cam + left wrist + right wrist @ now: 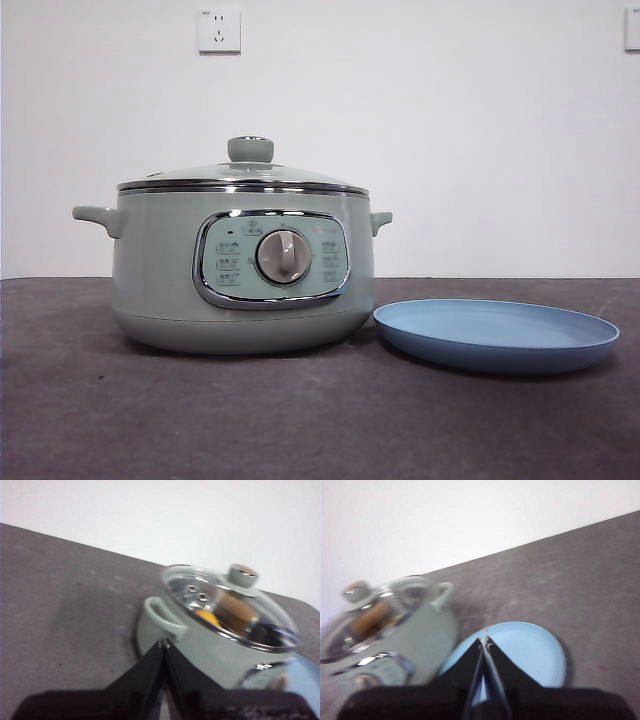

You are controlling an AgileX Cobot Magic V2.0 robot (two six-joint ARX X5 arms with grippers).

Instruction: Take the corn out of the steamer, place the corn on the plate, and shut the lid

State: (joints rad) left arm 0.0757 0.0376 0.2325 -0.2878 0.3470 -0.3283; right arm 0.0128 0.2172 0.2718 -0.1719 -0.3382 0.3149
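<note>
The pale green steamer [240,270] stands left of centre on the table with its lid [243,176] on. The steamer [210,640] and its glass lid [225,605] also show in the left wrist view, with the yellow-orange corn [206,616] dimly visible inside through the glass. The light blue plate [495,335] lies empty to the steamer's right and shows in the right wrist view [530,652]. My left gripper [164,642] is shut and empty, held off the steamer's handle side. My right gripper [485,640] is shut and empty above the plate. Neither arm shows in the front view.
The table [300,420] is dark grey, with a white wall behind it. A wall socket [219,30] sits high on the wall. The steamer's side handles [98,216] stick out on both sides.
</note>
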